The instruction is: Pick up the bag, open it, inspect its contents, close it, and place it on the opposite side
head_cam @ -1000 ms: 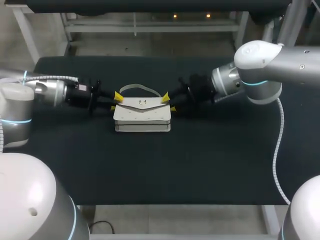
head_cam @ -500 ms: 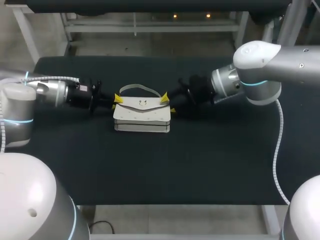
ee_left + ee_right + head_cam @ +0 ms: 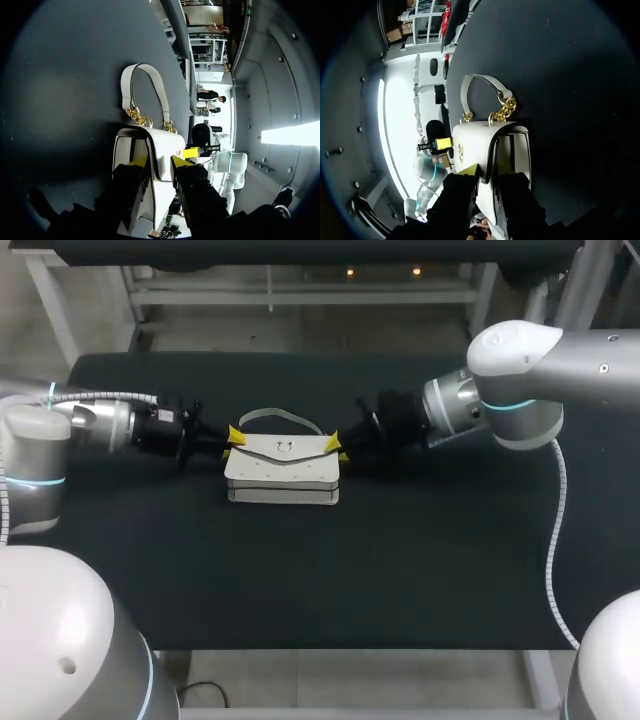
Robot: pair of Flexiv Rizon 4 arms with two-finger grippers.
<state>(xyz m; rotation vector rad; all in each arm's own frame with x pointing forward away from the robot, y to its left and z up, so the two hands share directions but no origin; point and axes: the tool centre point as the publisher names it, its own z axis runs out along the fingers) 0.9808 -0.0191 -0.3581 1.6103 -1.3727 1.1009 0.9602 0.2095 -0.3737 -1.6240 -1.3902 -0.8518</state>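
bag: small white handbag (image 3: 283, 472) sitting a bit left of the middle of the black bench (image 3: 400, 560), right between the two grippers; honestly can't tell if it's resting on the bench or held just off it

flap: folded down over the front, little ring clasp (image 3: 285, 448) in the middle, row of small studs below it

handle: short white strap (image 3: 280, 416) arching up on the far side of the bag, hooked on with gold chain links (image 3: 140, 118) at both ends

left gripper: (image 3: 232, 443) comes in from the left at the bag's left end, clamped onto the bag; in the left wrist view one yellow tip sits on the side panel and the other on the front of the flap, with the flap's edge pinched between them

right gripper: (image 3: 337, 446) same deal at the bag's right end, clenched on the bag, fingers straddling the flap edge in the right wrist view

arms: both stretched out low over the bench, pointing at each other with the bag between them
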